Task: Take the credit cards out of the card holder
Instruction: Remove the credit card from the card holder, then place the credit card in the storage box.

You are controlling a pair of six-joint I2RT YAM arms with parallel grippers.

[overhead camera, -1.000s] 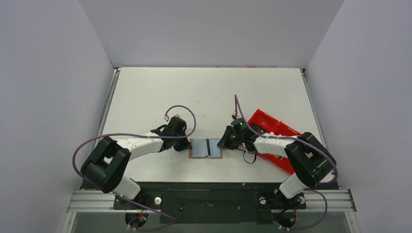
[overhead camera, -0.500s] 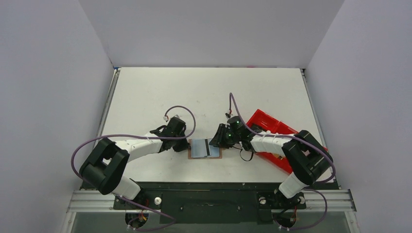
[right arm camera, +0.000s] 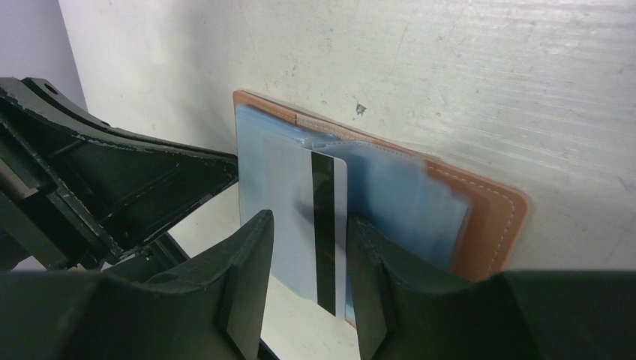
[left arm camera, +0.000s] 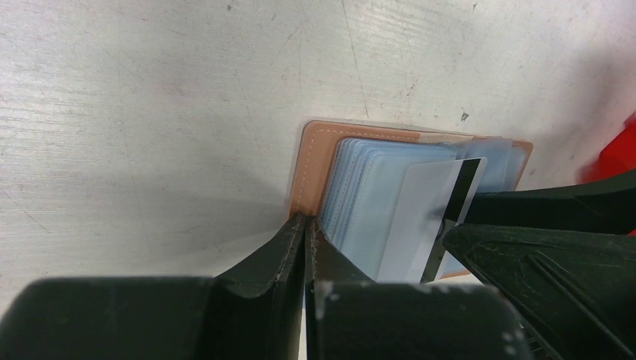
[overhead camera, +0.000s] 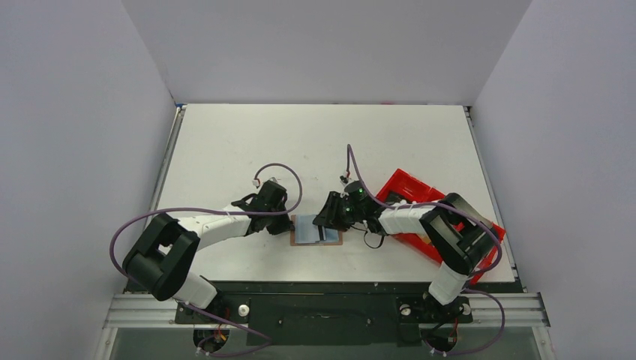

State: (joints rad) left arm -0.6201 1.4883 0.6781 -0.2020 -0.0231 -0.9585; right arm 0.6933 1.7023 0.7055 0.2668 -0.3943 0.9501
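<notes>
The card holder [overhead camera: 307, 230] lies open on the table, brown leather with light blue inner panels. It also shows in the left wrist view [left arm camera: 315, 161] and the right wrist view [right arm camera: 487, 217]. A white card with a black stripe [right arm camera: 296, 202] sticks partly out of its pockets and also shows in the left wrist view [left arm camera: 420, 217]. My left gripper [left arm camera: 306, 221] is shut, its tips touching the holder's left brown edge. My right gripper [right arm camera: 311, 221] is open over the holder's middle, its fingers on either side of the card.
A long red plastic tray [overhead camera: 420, 196] lies to the right of the holder, under the right arm. The table's front edge [overhead camera: 322, 279] is close below the holder. Grey walls enclose the table on three sides.
My right gripper has moved left, from the holder's right edge to over its middle and the card. The left gripper has stayed at the holder's left edge.
</notes>
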